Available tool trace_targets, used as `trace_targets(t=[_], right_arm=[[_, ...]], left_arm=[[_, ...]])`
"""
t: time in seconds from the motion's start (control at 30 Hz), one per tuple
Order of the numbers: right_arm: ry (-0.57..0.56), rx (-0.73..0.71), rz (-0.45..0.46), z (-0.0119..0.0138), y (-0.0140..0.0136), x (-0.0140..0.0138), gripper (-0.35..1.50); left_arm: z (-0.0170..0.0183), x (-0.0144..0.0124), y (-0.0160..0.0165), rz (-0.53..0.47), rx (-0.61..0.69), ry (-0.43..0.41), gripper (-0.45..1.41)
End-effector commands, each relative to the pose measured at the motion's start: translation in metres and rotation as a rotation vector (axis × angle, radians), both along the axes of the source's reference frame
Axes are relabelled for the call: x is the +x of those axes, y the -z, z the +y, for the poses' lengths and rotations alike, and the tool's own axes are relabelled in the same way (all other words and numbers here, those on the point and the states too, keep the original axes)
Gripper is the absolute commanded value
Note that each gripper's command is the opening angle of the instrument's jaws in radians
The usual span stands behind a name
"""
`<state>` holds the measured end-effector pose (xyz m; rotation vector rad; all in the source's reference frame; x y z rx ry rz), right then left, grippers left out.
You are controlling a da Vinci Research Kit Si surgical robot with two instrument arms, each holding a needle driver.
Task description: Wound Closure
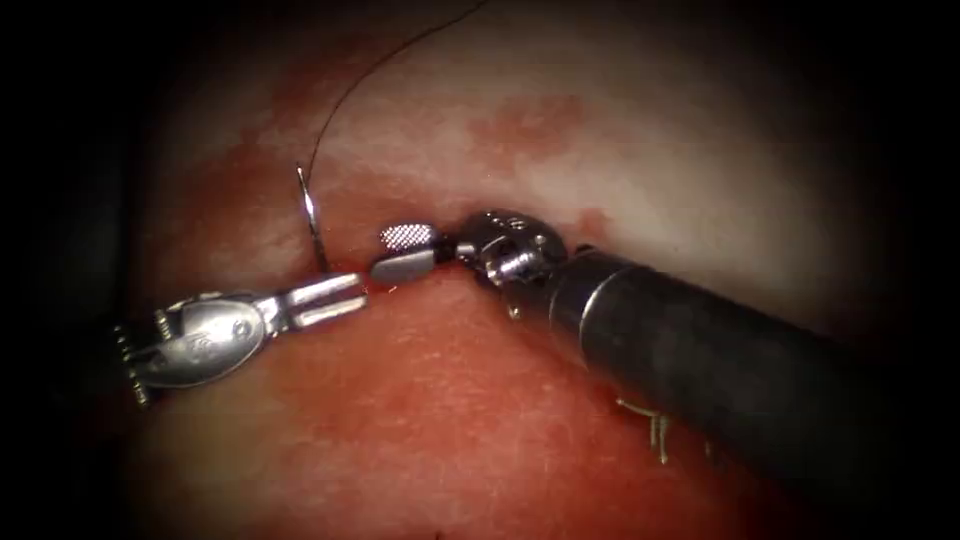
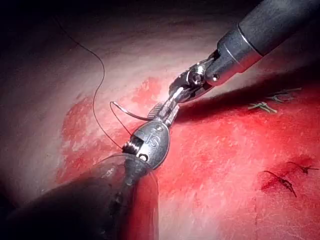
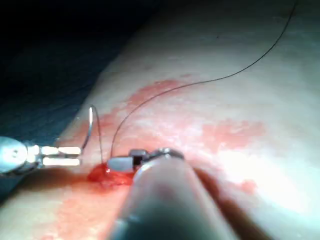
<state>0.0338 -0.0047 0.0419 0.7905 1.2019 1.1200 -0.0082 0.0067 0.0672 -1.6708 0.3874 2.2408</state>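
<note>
Curved needle (image 1: pixel 312 222) stands at centre-left of the endoscope view, lower end held in the left tool's jaws, thread (image 1: pixel 385 60) trailing to the top. Left tool (image 1: pixel 325 298) holding the needle, jaws slightly parted; right tool (image 1: pixel 405 250) open, empty, beside the needle.

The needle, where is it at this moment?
In the endoscope view the needle stands upright in the left gripper's jaws, left of the open right gripper; the left one holds it.

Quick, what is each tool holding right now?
Left tool: holding the needle.
Right tool: open, holding nothing.
</note>
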Motion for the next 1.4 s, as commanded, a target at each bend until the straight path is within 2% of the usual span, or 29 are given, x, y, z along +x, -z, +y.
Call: trace_targets(t=[0.03,0.13,0.17,0.4,0.57,0.6,0.77,1.13,1.4], right_arm=[[-0.006,-0.003,0.008,0.0008,-0.0001,0.0006,0.71],[-0.021,0.024,0.027,0.0013,0.0003,0.0003,0.86],[-0.025,0.073,0.054,0.0016,0.0004,0.0002,0.89],[0.002,0.188,0.129,0.0016,0.0007,0.0009,1.03],[0.024,0.233,0.171,0.0013,0.0005,0.0012,0.98],[0.032,0.251,0.204,0.0011,0.0004,0.0016,0.96],[0.059,0.267,0.233,0.0006,-0.0003,0.0025,0.94],[0.077,0.299,0.258,0.0000,-0.0010,0.0041,0.94],[0.091,0.305,0.271,-0.0006,-0.0001,0.0043,0.98]], left_arm=[[0.0000,-0.0006,-0.0008,0.001,-0.004,0.000,-0.45],[-0.0006,-0.0008,-0.0010,0.011,-0.026,-0.003,-0.45],[-0.0011,-0.0010,-0.0012,0.014,-0.042,-0.008,-0.45],[-0.0025,-0.0019,-0.0020,0.004,-0.097,-0.034,-0.45],[-0.0035,-0.0031,-0.0023,-0.008,-0.124,-0.067,-0.45],[-0.0040,-0.0037,-0.0025,-0.020,-0.135,-0.088,-0.45],[-0.0044,-0.0040,-0.0023,-0.023,-0.148,-0.099,-0.45],[-0.0046,-0.0040,-0.0021,-0.028,-0.155,-0.106,-0.45],[-0.0046,-0.0040,-0.0026,-0.023,-0.152,-0.119,-0.45]])
